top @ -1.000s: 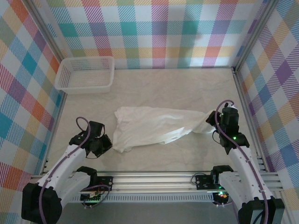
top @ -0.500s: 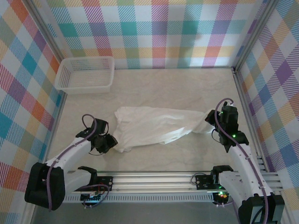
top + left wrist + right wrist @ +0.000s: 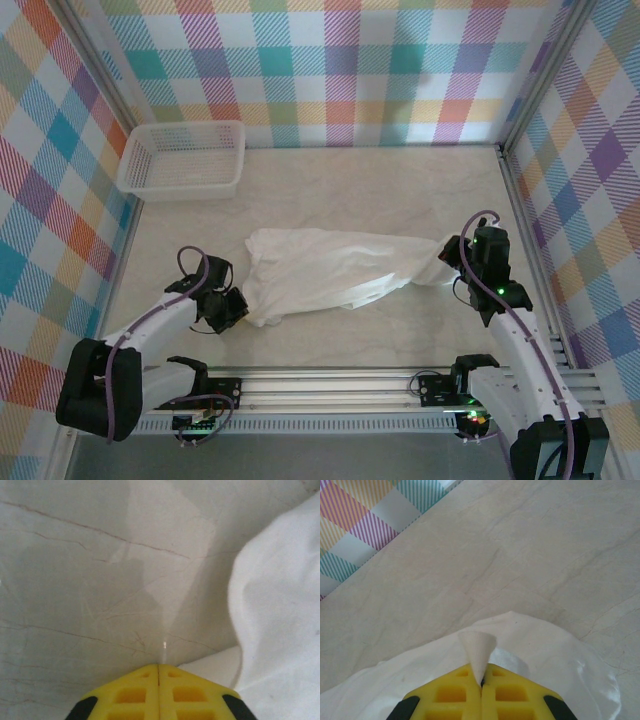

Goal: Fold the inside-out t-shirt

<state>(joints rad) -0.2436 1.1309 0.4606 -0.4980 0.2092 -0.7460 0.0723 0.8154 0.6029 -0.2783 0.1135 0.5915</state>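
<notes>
The bench (image 3: pixel 400 190) carried the t-shirt (image 3: pixel 330 265) across its middle, somewhat to the near side. The t-shirt lay as a rumpled, drawn-out heap, broad at its left end and narrowing to a twisted tail on the right. No flat panel, straight hem or laid-out sleeve could be made out, and no fold was present. Whether the garment was right side out could not be told. A basket (image 3: pixel 183 160) stood at the far left corner, well apart from the cloth.

The right end effector (image 3: pixel 452 262) sat at the narrow right tail. In its wrist view the jaws were clamped on a small peak of white fabric (image 3: pixel 477 652). The left end effector (image 3: pixel 232 310) was low at the near left edge of the heap. Its jaws (image 3: pixel 159 669) were together with no cloth seen between them, the t-shirt (image 3: pixel 280 605) just beside.

Assessment: early stage. Spreading flat and all folds remained outstanding.
</notes>
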